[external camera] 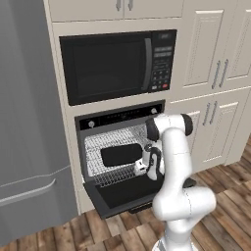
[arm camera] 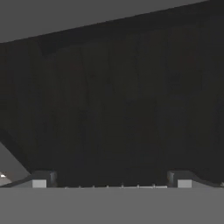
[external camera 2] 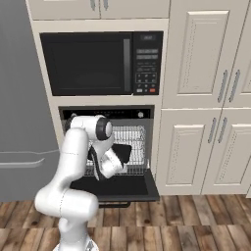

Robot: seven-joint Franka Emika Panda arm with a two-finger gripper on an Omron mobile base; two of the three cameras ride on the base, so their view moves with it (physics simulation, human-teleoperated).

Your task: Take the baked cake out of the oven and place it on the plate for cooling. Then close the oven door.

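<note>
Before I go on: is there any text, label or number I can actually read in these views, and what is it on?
None can be read.
microwave keypad: button markings too small and blurred to read.
oven control strip: faint light marks, too small to read.
Hand view: dark surface, no text.

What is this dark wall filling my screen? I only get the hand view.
Observer: Probably the dark glass of the oven door; the gripper sits right in front of it.
Operator: Is the door shut?
Observer: No, the oven door is folded down, open, beneath the arm.
Operator: Anything above?
Observer: A black microwave, closed.
</note>
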